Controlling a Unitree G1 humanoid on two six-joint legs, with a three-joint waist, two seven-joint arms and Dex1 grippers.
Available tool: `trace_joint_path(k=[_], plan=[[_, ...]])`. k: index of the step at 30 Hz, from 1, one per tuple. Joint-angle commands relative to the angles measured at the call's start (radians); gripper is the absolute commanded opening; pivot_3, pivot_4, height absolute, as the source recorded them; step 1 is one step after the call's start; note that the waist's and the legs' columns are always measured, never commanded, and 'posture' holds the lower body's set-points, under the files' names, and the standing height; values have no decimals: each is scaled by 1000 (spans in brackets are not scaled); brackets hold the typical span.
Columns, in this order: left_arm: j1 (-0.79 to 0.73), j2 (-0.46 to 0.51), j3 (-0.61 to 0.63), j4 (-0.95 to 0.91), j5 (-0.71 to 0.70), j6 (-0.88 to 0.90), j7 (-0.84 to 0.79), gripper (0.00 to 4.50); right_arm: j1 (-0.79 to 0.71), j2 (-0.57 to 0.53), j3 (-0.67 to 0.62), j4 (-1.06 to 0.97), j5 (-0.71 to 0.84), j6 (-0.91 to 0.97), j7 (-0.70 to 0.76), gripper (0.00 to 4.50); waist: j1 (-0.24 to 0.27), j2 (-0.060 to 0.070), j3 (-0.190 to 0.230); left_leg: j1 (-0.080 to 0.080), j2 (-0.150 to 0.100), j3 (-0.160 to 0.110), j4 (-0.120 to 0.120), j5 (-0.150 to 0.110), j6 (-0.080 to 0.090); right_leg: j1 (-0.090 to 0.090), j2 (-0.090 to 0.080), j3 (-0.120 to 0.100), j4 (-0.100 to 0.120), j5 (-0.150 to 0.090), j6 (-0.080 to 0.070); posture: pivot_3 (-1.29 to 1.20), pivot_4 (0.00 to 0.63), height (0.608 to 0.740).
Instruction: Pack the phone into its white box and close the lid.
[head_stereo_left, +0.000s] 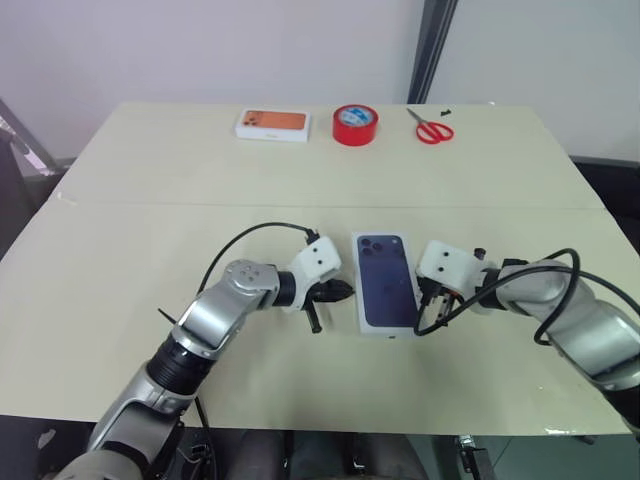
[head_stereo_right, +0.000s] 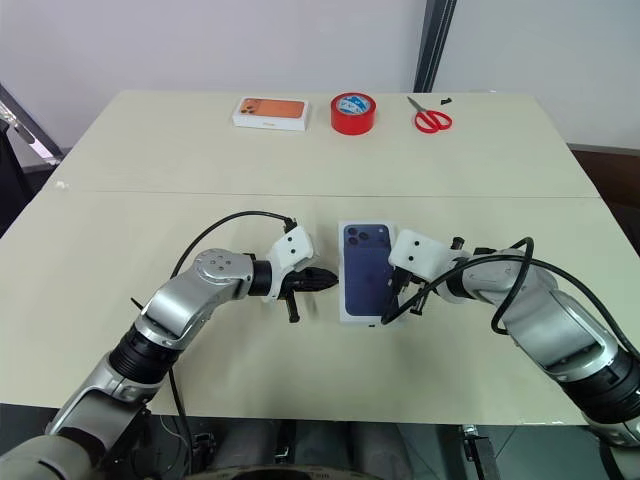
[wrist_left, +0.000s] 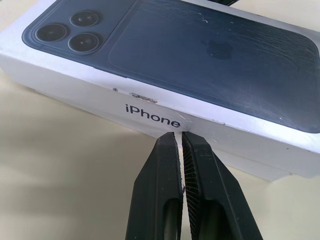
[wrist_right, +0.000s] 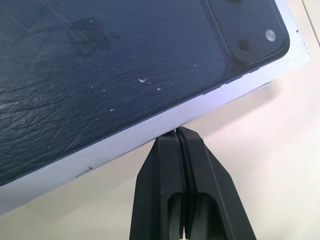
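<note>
The white box (head_stereo_left: 386, 283) lies closed on the bench (head_stereo_left: 120, 250) between both hands, its lid showing a dark navy phone picture. The left hand (head_stereo_left: 340, 291), fingers pressed together, touches its left side; the right hand (wrist_right: 179, 135), likewise pressed together, meets its right side.

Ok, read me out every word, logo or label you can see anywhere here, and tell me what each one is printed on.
"iPhone": in black letters on the white side wall of the flat white cardboard box with the dark blue phone picture on its lid.
Apple logo, no words: faint on the dark picture on that lid.
White box with an orange picture: small print on its edge, too small to read.
Red tape roll and red-handled scissors: no readable text.
</note>
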Motion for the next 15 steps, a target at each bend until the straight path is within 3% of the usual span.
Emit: trace_joint_path(k=[1,15], plan=[[-18,-20,1,-10,2,-27,9,247,-19,21,-15,-22,-6,-29,14,43,0,0,0,0,0,0,0,0,0,0,0,0,0,0,0,0,150,740],[-33,-26,6,17,3,-40,16,247,-9,47,-13,-33,-29,-8,23,43,-1,0,0,0,0,0,0,0,0,0,0,0,1,0,0,0,150,740]])
